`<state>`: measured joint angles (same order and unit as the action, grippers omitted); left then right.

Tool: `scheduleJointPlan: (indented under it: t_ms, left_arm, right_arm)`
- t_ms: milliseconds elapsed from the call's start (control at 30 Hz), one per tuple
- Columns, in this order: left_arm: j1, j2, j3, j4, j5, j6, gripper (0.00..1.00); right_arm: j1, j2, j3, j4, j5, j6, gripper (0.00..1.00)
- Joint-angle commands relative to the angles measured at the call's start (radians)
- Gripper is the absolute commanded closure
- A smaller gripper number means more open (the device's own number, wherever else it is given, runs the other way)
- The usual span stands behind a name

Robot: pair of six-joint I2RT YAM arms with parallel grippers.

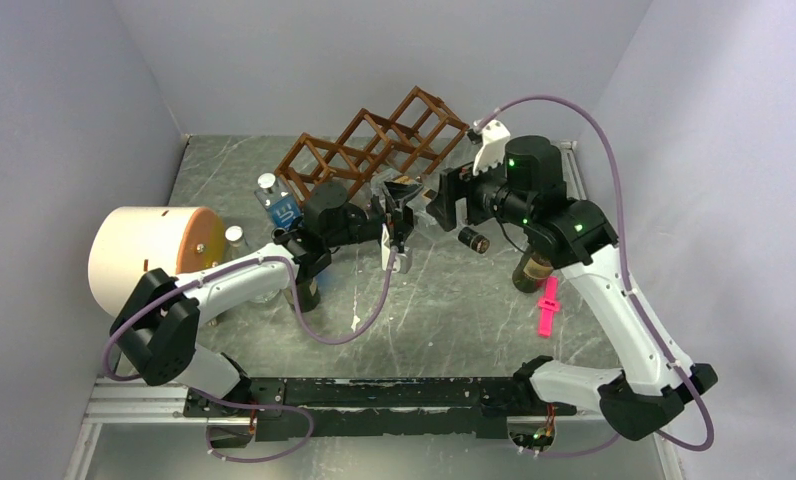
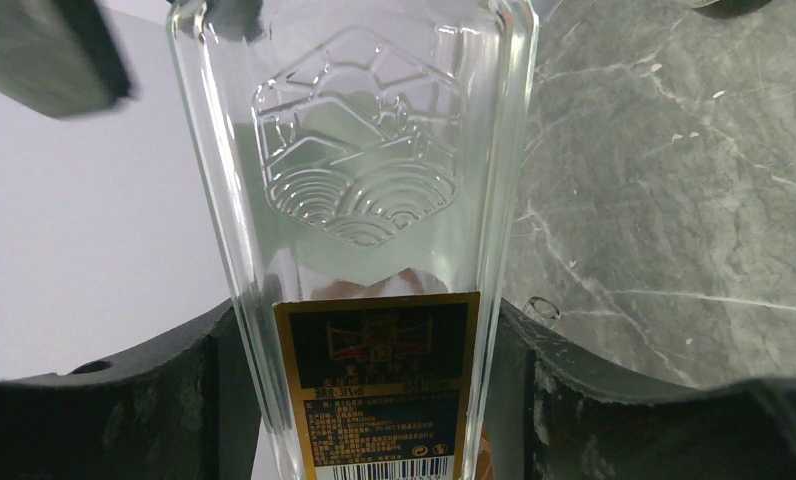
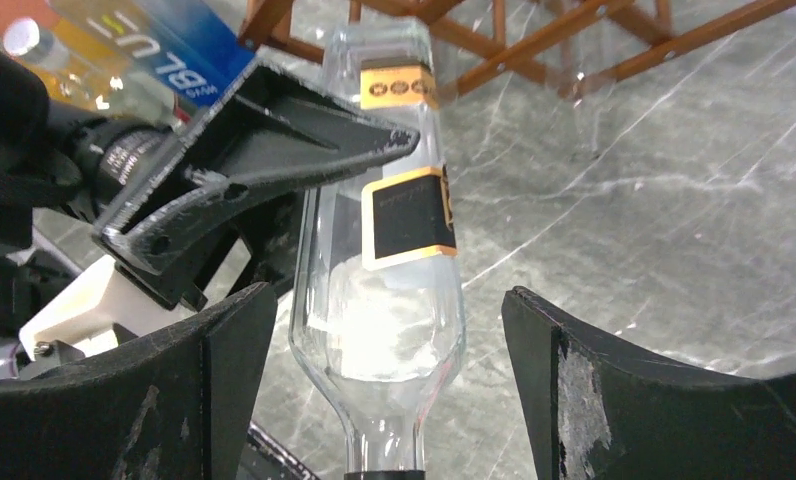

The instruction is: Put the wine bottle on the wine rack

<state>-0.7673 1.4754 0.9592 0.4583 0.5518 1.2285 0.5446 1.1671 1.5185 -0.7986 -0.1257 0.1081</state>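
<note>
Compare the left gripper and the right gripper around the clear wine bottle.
Grip: the left gripper presses its fingers against both sides of the wine bottle; the right gripper has its fingers clear of it, a gap on each side.
Place: the left gripper sits at the labelled body, the right gripper at the shoulder by the neck.
Shared: both straddle the same bottle, which lies sideways close to the wine rack.

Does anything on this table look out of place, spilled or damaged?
Nothing looks spilled or broken. The wine rack stands askew, diagonal to the table, and a small pink object lies loose on the right side.
</note>
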Motion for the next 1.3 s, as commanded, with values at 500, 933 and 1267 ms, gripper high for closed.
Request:
scheduleJointPlan:
  t_ms: [500, 933, 1267]
  left_arm:
    - [-0.002, -0.074, 0.097, 0.064, 0.044, 0.062, 0.93]
    - [-0.002, -0.081, 0.092, 0.099, 0.013, -0.116, 0.31]
    - [-0.002, -0.117, -0.009, 0.228, 0.031, -0.399, 0.02]
  right_arm:
    - [0.002, 0.023, -0.151, 0.049, -0.127, 0.027, 0.34]
    - [0.001, -0.021, -0.154, 0.119, 0.024, 0.063, 1.00]
    - [0.000, -0.101, -0.185, 0.213, 0.229, 0.102, 1.00]
